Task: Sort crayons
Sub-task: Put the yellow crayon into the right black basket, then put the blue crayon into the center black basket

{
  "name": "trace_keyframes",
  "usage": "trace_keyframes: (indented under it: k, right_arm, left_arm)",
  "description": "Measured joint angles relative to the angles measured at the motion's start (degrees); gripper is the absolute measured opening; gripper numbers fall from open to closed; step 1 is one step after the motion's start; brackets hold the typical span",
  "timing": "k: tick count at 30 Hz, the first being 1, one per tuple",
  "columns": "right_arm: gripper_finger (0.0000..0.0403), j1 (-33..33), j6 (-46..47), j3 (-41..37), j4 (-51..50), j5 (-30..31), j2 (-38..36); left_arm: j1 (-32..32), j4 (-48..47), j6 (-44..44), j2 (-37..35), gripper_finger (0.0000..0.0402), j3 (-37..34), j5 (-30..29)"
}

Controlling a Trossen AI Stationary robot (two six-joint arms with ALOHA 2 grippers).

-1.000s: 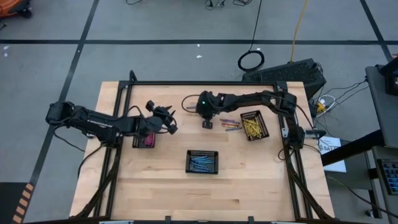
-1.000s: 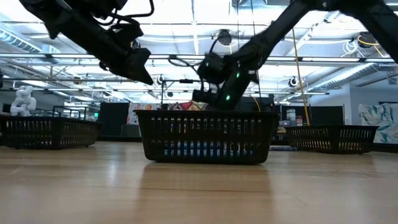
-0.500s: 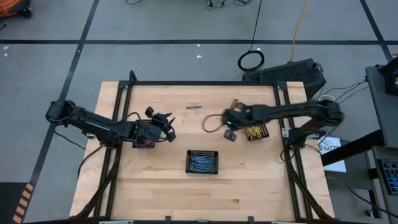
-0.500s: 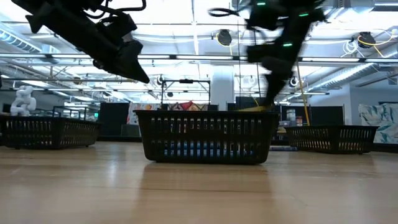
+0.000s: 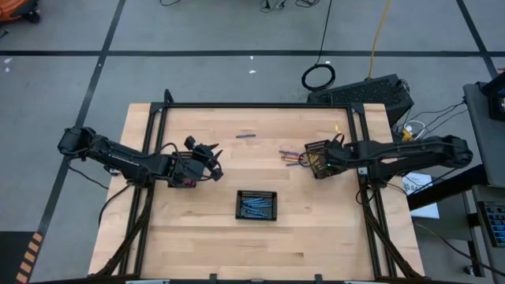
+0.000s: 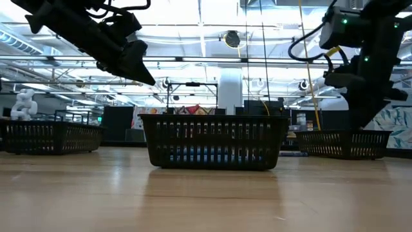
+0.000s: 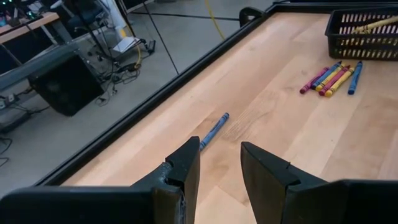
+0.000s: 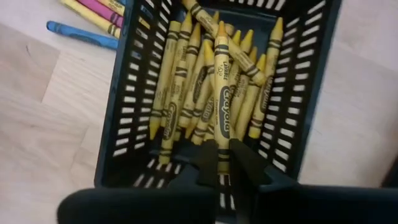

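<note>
trays (image 5: 256, 204): 3 | arms (image 5: 118, 154): 2 | loose crayons (image 7: 333, 78): 5 clustered at 1 o'clock, 1 lone blue (image 7: 214, 130) at 12

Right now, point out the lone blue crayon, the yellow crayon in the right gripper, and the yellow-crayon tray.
lone blue crayon (image 7: 214, 130): left wrist view, mid-shaft.
yellow crayon (image 8: 222, 93): right wrist view, on its label.
yellow-crayon tray (image 8: 308, 93): right wrist view, side wall.

Yellow crayons (image 8: 211, 93) with black label bands fill black slotted tray (image 8: 311, 93). Lone blue crayon (image 7: 214, 130) on pale wood bench (image 7: 292, 143).
</note>
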Motion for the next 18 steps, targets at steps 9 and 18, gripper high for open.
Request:
trace_keyframes:
  k: [9, 18]
  right_arm:
    - [0.0088, 0.00, -3.85, 0.86, 1.47, 4.51, 0.35]
    - [0.0127, 3.97, -28.37, 5.27, 25.86, -1.12, 2.34]
  left_arm:
    - [0.00, 0.00, -0.04, 0.01, 0.0120, -0.01, 0.00]
    - [0.00, 0.02, -0.09, 0.01, 0.0120, 0.00, 0.04]
